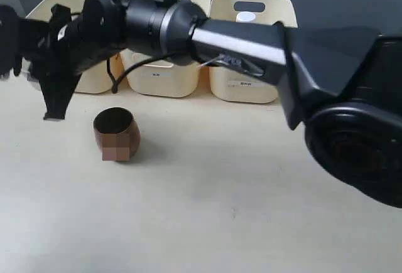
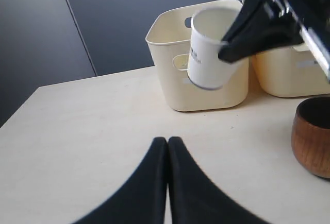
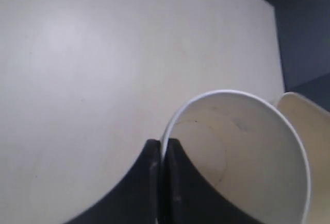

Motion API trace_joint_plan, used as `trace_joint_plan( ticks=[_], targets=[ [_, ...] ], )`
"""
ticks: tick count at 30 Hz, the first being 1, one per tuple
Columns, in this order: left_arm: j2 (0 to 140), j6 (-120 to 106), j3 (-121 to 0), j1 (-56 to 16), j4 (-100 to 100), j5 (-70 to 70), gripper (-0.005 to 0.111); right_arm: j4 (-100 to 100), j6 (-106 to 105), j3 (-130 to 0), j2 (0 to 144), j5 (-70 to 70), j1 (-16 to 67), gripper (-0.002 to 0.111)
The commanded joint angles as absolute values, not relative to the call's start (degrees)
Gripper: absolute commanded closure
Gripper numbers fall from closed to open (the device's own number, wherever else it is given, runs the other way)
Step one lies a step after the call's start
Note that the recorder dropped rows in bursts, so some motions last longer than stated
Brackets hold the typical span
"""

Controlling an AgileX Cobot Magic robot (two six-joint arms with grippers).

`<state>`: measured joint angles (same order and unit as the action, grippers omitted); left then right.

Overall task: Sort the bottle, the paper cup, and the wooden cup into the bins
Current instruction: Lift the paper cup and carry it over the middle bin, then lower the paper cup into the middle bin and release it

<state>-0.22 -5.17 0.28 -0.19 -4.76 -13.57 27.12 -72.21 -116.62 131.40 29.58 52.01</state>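
Three cream bins stand in a row at the back of my table, rounded at the corners, with oval handle holes and small front labels. A white bottle cap shows inside the rightmost one; the bottle itself is hidden.

The wooden cup is squat, brown and barrel-shaped with a dark inside. It stands upright on the table in front of the bins, below my right arm.

The paper cup is plain white and tapered. My right gripper pinches its rim, one finger inside and one outside, holding it tilted in the air by the leftmost bin. The exterior view barely shows this cup.

My left gripper hangs over bare table, fingers pressed together on nothing.
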Motion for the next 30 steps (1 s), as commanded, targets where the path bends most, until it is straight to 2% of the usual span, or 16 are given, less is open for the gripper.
trace_joint_plan(
  ticks=[1,6,16,30],
  targets=[
    [0.00,-5.05,0.00,-0.23,-4.63,-13.31,0.107,23.25,-65.53,-116.94,125.02,28.54,51.97,0.109],
    [0.00,-5.05,0.00,-0.23,-4.63,-13.31,0.107,13.54,-51.87,-117.63,120.95,25.54,50.13,0.109],
    [0.00,-5.05,0.00,-0.23,-4.63,-13.31,0.107,7.29,-26.85,-121.62,122.87,26.71,39.25,0.109],
    [0.00,-5.05,0.00,-0.23,-4.63,-13.31,0.107,0.58,-19.88,-121.72,133.35,28.64,37.45,0.109]
  ],
)
